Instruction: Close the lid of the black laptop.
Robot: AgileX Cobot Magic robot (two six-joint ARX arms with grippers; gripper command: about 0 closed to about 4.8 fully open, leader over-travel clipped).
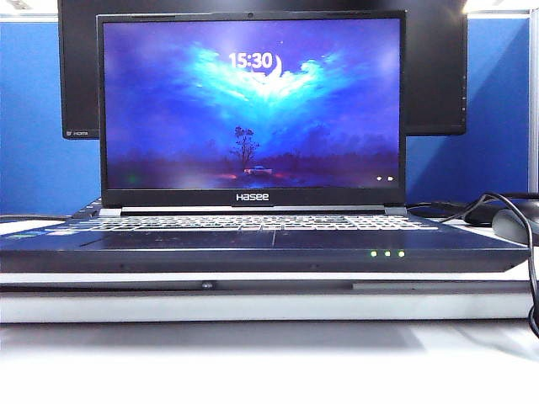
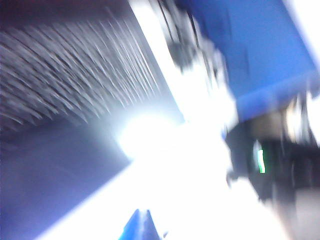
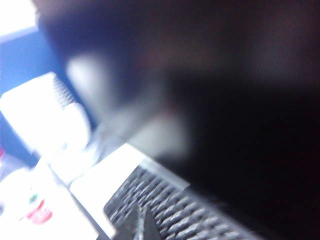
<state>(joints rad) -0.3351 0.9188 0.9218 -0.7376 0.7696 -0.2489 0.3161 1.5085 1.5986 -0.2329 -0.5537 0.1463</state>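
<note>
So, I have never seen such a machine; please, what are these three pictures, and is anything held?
The machine is a robot with two arms, each ending in a two-finger gripper. The exterior view comes from a fixed camera facing the black laptop. Its lid stands open, the screen showing 15:30. Behind it stands a larger monitor; a cable lies at the right. The other two pictures come from cameras on the wrists and are badly blurred. The left wrist view shows the keys. The right wrist view shows the keyboard under the dark lid. Both the left gripper and the right gripper are shut, and nothing is held.
</note>
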